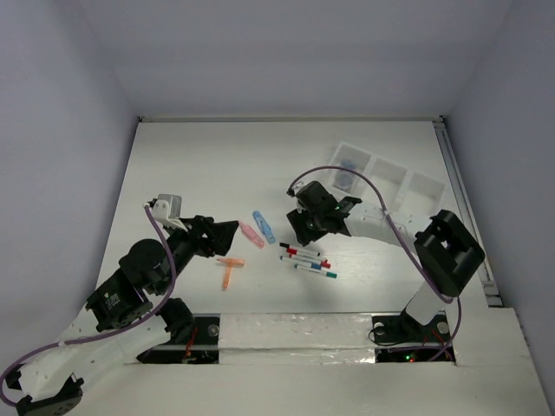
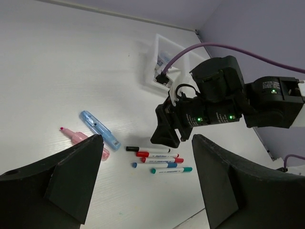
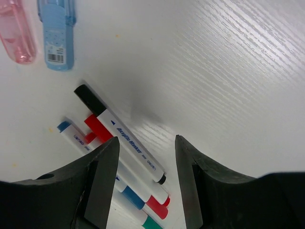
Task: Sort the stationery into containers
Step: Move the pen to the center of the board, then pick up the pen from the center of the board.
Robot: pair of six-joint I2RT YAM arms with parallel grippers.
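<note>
The thin white pens (image 1: 308, 258) lie in a small bunch on the white table (image 1: 217, 165). They are side by side and touching, near the middle, well apart from the translucent white plastic tray (image 1: 395, 162) with three square boxes at the far right. I think they will be light and stiff, with smooth round sides, so they could roll or slip if you squeeze near an end. The black-capped pen (image 3: 123, 136) lies on the outer edge of the bunch, so I would take that one first and pinch it across the middle of its white body. Your right gripper (image 3: 147, 143) hangs just above the pens with its two fingers about half open and nothing between them. Just beside the bunch lie a chunky pink piece (image 3: 16, 33) and a chunky blue piece (image 3: 57, 33), which look like hard plastic. Your left gripper (image 2: 147, 138) is spread wide, holds nothing, and points at those two pieces. Two orange pieces (image 1: 229, 270) lie near it, but only the top view shows them. In the right wrist view the left finger hides parts of the lower pens, and the teal one is cut off at the bottom. Two bluish discs (image 1: 345, 180) seem to sit in the tray's left-hand box in the top view, but they are too small to be sure.
</note>
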